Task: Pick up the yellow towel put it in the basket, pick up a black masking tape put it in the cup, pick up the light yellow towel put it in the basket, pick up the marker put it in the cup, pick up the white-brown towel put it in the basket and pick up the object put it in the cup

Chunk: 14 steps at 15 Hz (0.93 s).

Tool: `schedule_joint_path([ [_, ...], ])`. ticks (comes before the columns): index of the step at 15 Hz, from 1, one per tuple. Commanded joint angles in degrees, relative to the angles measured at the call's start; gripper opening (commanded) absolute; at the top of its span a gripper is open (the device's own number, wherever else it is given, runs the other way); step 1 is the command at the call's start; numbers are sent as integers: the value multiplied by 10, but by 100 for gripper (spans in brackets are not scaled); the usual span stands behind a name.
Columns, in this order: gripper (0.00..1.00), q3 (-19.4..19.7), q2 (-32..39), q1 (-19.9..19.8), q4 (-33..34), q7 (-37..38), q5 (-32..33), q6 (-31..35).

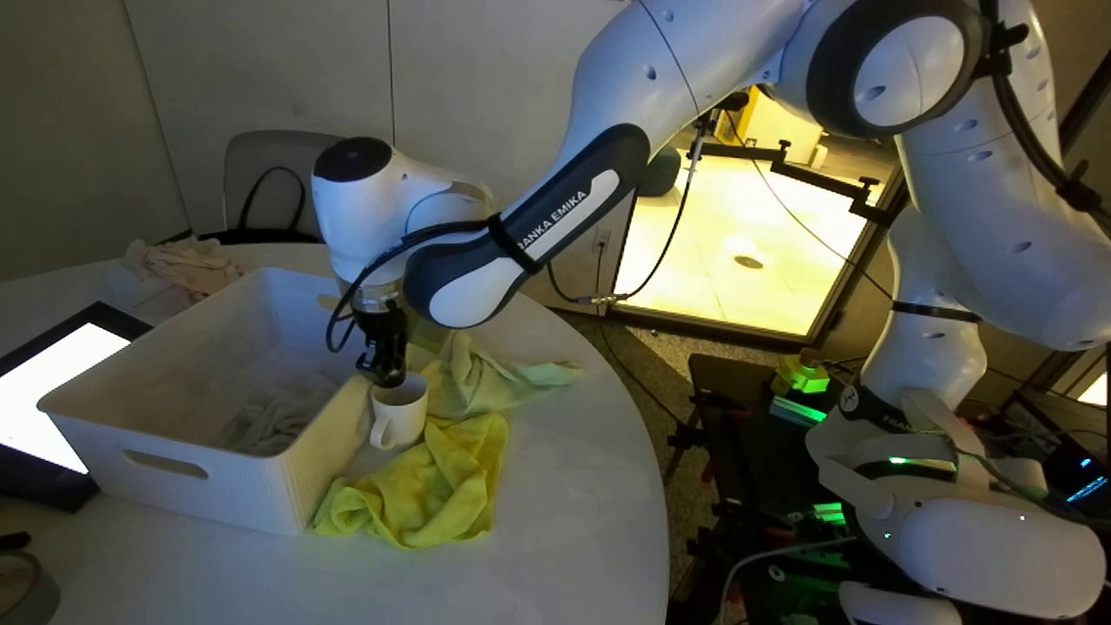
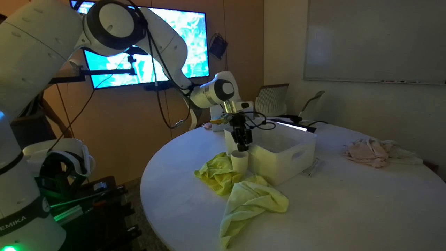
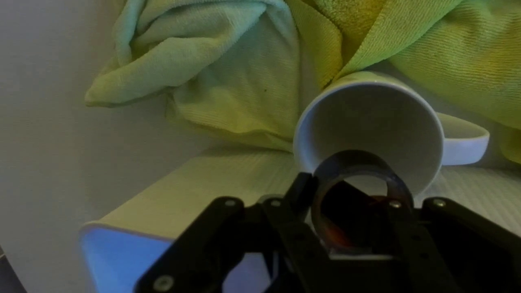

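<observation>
Now my black gripper pinches dark ring-shaped tape roll over rim of white cylindrical handled mug. Mug upright on white round table, between white rectangular plastic basket and crumpled bright-yellow cloth towel.

The white table has a curved edge and carries the basket. The light yellow towel stretches toward this edge; the yellow towel lies crumpled beside it. Between these towels and the basket stands the cup. Near the edge elsewhere lie pink and white cloths; beside the basket, a lit screen.
</observation>
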State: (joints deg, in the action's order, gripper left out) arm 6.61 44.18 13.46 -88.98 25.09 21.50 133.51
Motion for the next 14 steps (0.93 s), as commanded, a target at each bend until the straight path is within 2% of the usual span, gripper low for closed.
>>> schedule_joint_path([
  [1,4,4,27,-5,43,-21,-18,-20],
  [14,4,2,58,-18,81,-45,-35,-38],
])
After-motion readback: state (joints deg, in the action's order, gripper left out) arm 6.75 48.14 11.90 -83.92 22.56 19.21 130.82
